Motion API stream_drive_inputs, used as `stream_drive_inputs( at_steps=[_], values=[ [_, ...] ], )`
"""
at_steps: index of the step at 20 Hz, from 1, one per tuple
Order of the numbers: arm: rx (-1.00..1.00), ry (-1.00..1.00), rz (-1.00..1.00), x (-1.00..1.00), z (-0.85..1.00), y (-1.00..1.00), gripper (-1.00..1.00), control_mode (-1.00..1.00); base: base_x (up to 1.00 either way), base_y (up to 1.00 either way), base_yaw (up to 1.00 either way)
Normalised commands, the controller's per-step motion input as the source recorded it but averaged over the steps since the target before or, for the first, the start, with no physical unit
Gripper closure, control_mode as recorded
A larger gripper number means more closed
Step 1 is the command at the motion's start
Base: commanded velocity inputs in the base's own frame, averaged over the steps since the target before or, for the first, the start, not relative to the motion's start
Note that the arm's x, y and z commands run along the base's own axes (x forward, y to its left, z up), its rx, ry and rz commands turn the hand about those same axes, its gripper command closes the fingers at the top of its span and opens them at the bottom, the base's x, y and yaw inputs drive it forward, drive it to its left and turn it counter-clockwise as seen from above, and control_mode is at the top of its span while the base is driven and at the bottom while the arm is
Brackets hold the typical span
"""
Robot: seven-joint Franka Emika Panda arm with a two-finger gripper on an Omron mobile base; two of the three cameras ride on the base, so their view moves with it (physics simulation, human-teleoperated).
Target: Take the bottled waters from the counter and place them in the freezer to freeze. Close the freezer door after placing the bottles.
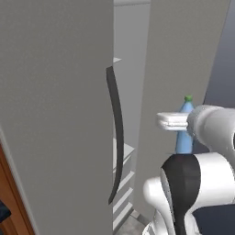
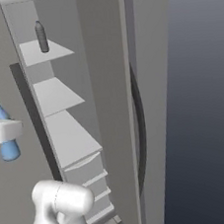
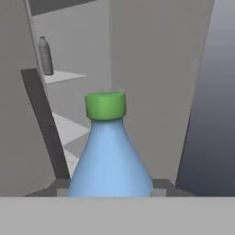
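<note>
My gripper [image 1: 176, 121] is shut on the pale blue bottled water [image 1: 184, 142], which stands upright with its green cap on top. The same bottle [image 2: 9, 151] hangs in the gripper [image 2: 4, 131] in front of the freezer [image 2: 52, 51], left of the open shelves. In the hand view the bottle [image 3: 110, 156] rises between the fingers of the gripper [image 3: 110, 188]. The grey-clear bottled water [image 2: 41, 37] stands on an upper white shelf, seen again as a small bottle [image 3: 45, 56]. The freezer door [image 2: 108, 84] stands open to the right. The counter is out of view.
The left-hand grey door panel [image 1: 55, 114] is closed, and its long dark handle [image 1: 117, 133] runs beside the opening. Several white shelves [image 2: 67, 139] sit below the grey bottle. A brown wooden cabinet front [image 1: 11, 202] shows at the lower left.
</note>
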Motion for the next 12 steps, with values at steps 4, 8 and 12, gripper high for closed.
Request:
stream_drive_inputs(
  at_steps=[4, 8, 12],
  values=[
    [0.00, 0.01, -0.67, 0.00, -0.27, -0.02, 1.00, -1.00, 0.00, 0.00, 0.00],
    [0.00, -0.01, -0.14, 0.05, -0.02, -0.09, 1.00, -1.00, 0.00, 0.00, 0.00],
    [0.00, 0.01, 0.12, 0.32, -0.04, -0.53, 1.00, -1.00, 0.00, 0.00, 0.00]
  ],
)
